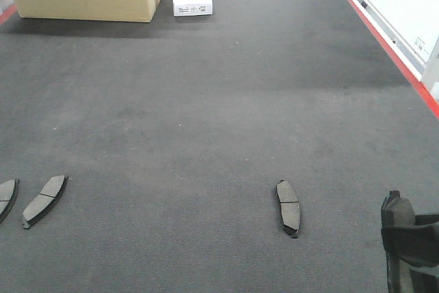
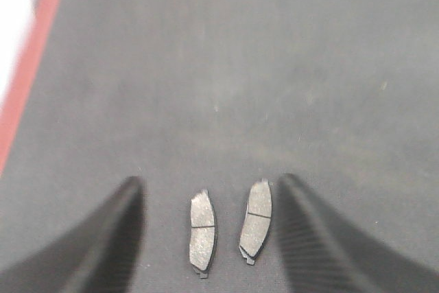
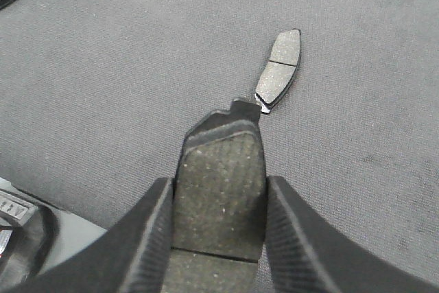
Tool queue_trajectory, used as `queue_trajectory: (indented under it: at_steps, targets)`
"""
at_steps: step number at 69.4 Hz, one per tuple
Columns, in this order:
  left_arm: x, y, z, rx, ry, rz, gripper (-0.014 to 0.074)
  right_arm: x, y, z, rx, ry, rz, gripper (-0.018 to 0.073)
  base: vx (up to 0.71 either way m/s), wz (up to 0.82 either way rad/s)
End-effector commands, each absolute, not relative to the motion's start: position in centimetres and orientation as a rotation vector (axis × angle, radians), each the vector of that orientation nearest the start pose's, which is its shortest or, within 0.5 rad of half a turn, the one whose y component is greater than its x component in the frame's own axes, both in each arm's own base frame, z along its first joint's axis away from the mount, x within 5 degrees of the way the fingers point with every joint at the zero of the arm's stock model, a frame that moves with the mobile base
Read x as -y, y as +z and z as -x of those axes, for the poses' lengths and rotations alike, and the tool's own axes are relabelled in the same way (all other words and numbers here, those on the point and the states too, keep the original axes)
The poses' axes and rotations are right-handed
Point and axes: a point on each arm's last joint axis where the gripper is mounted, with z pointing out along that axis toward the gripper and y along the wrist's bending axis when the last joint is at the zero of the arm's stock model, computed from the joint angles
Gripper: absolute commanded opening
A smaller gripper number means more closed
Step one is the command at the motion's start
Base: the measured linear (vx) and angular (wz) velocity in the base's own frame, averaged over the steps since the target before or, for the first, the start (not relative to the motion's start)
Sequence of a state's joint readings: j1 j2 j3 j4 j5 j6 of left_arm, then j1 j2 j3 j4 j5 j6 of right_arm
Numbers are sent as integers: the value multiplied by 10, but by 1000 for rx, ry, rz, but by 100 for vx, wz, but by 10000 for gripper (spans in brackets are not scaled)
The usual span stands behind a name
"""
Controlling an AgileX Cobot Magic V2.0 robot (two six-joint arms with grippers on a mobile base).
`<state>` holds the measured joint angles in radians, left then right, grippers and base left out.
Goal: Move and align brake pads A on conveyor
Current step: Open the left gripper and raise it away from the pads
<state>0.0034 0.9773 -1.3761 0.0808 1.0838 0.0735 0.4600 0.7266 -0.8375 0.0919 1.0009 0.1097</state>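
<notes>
The right gripper point(image 3: 218, 190) clamped a brake pad point(image 3: 219, 190) above the conveyor point(image 1: 206, 101); placing beside the lone pad point(image 1: 288, 206) seemed next. Left fingers point(image 2: 110, 238) were spread, empty.

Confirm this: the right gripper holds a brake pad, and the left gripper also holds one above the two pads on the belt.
Half right. The right gripper is shut on a brake pad, but the left wrist view shows the left gripper open and empty over the two pads.

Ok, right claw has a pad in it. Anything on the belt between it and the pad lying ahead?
Nothing visible. The right claw is shut on a brake pad, and only bare conveyor shows between it and the lone pad lying ahead. In the wrist view the held pad's tip overlaps that pad's near end.
</notes>
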Motion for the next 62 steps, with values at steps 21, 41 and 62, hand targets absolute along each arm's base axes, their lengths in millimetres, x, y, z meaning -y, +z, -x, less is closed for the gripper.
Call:
queue_trajectory:
  at_steps: [21, 41, 62]
  targets:
    - [-2, 451, -69, -1935, 74, -62, 8, -61, 358, -107, -2274, 408, 385, -10, 0, 0]
    - [-2, 449, -55, -1903, 75, -62, -8, -61, 358, -107, -2274, 408, 385, -10, 0, 0]
    - [-2, 448, -55, -1907, 75, -62, -8, -61, 358, -107, -2273, 413, 384, -10, 0, 0]
